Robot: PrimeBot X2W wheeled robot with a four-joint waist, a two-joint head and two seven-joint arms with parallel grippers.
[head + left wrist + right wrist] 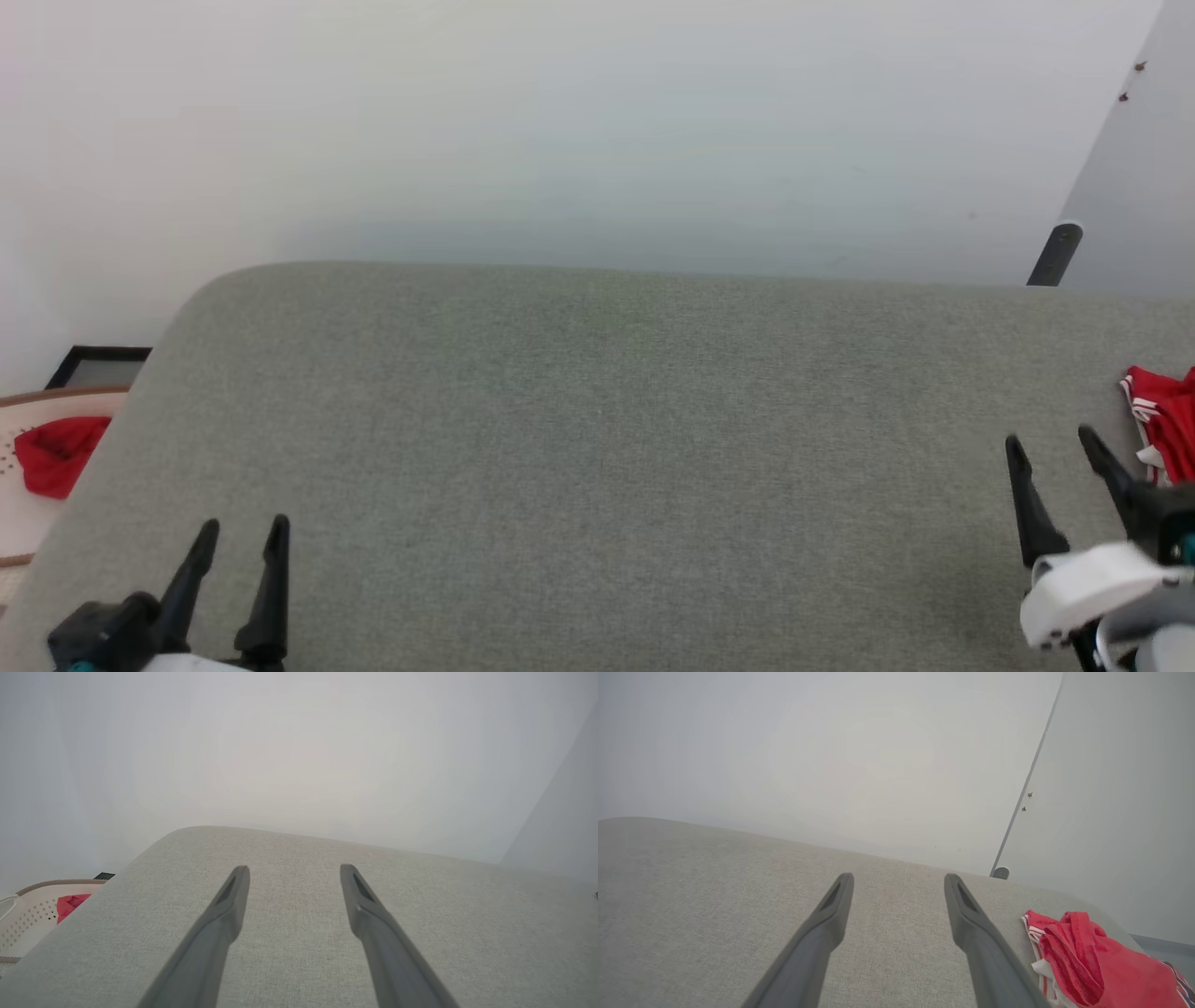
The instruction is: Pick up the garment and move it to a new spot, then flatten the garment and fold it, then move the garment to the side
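Perhaps set aside, perhaps awaiting pickup, the bunched red white-trimmed jersey lies far right on grey upholstery — left gripper and right gripper spread, empty.

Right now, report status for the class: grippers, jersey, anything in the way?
Left gripper open, empty. Right gripper open, empty, beside the jersey. Jersey crumpled at the cushion's right edge. Path unblocked.

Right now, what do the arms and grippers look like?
Alike: left gripper and right gripper, each two long black tapering fingers with a recessed slot near the tip. Black bases with teal accents; white rounded wrist shell on the right.
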